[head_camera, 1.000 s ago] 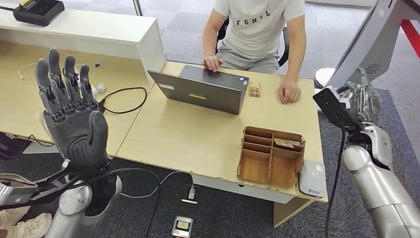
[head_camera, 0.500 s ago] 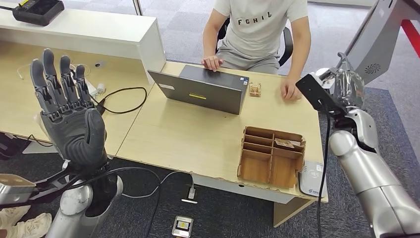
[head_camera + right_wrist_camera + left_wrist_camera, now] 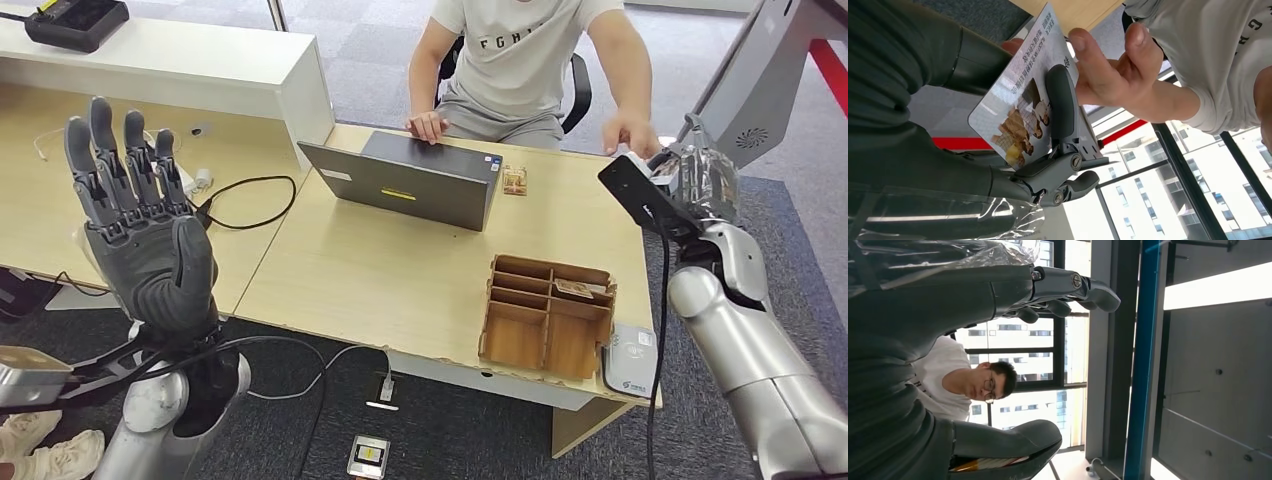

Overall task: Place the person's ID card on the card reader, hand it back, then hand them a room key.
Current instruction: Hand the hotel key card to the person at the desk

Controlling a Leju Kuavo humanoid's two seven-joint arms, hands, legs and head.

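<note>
Already the right hand [image 3: 1048, 150] held a printed card [image 3: 1020, 107] beyond the far right corner of the counter [image 3: 400, 290], one dark finger pressed across its face and the thumb behind it. The person's hand [image 3: 1108, 75] was reaching for the card's far edge, but only the right hand held it. I judged this a handover, though whether ID or room key I could not tell. If the fingers [image 3: 1062, 105] stayed clamped while the person pulled, the card might bend or slip; released too soon, it could drop past the counter edge to the floor. Well left of the counter's laptop [image 3: 405, 180], the left hand [image 3: 140, 230] stood raised, fingers spread, holding nothing.
</note>
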